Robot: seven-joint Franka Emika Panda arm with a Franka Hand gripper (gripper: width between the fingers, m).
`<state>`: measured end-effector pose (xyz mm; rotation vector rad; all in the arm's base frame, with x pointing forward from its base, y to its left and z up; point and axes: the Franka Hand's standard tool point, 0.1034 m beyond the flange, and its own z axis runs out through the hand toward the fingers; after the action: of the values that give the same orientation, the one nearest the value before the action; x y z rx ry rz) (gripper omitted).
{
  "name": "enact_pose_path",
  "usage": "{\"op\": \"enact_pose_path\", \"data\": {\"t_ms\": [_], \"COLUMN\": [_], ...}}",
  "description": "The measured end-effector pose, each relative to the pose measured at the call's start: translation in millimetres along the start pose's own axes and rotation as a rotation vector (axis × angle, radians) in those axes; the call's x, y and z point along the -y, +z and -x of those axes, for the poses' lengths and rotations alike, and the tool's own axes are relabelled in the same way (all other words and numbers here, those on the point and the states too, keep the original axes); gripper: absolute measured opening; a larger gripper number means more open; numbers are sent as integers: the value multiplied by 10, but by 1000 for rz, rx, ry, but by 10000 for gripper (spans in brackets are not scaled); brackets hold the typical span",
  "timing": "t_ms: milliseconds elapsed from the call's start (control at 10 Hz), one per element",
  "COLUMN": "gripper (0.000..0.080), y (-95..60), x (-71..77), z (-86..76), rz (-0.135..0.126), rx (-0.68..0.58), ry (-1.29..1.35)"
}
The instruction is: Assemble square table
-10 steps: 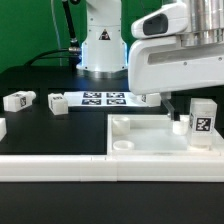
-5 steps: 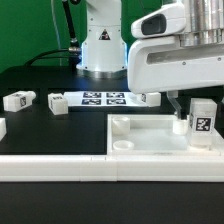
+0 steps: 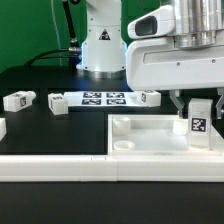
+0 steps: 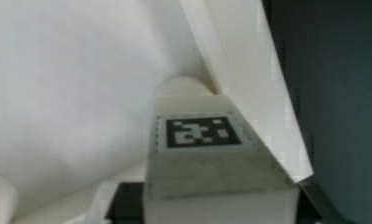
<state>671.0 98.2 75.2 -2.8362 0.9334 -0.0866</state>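
At the frame's right the gripper [image 3: 197, 108] pinches the leg [image 3: 200, 124] upright over the square table [image 3: 150, 139]; a small lean could jam it crooked.

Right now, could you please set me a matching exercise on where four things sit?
Things: 1 tabletop; 2 marker board; 3 held leg; 4 loose leg.
Places: A lying beside the marker board; B upright over the tabletop; C flat before the robot base; D foreground, exterior view's right.
Pairs: 1-D, 2-C, 3-B, 4-A.
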Motion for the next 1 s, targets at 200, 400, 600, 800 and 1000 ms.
{"op": "enact_pose_path", "data": {"t_ms": [200,400,600,800,1000], "gripper": [291,291,291,405,540], "y": [12,26,22,25,25], "x": [14,54,65,64,89], "z": [24,33,31,32,38], "rz": [-15,-70,-74,-74,-79], "rx": [15,69,85,83,62], "ry": [394,748,864,828,671]}}
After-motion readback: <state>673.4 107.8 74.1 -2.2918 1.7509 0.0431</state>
